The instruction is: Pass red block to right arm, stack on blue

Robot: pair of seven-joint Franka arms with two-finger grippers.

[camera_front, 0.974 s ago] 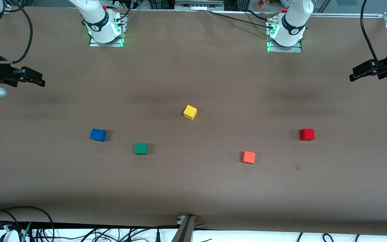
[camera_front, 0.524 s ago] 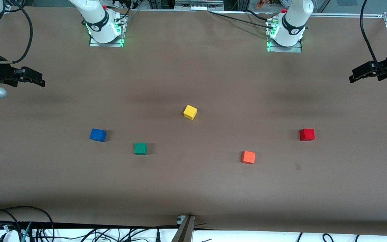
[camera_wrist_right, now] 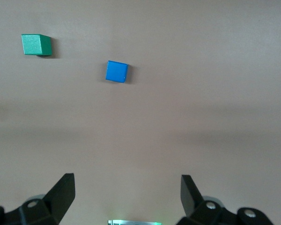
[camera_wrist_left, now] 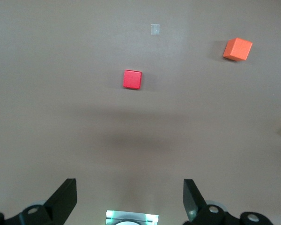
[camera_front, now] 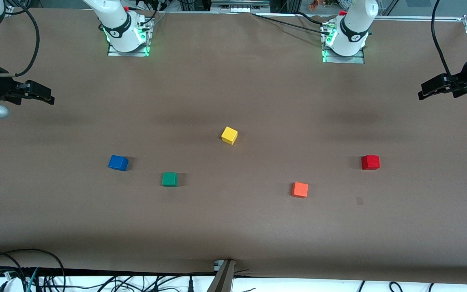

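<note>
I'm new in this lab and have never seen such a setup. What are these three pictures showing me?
Two robot arms work at one brown table. The wide picture comes from a high camera facing them; the other two come from cameras on each arm's wrist, looking down past its tool. The left tool hangs open over the table's left-arm end, above the red block. The right tool hangs open over the right-arm end, above the blue cube. Green, yellow and orange cubes also lie there. Nothing is held.
</note>
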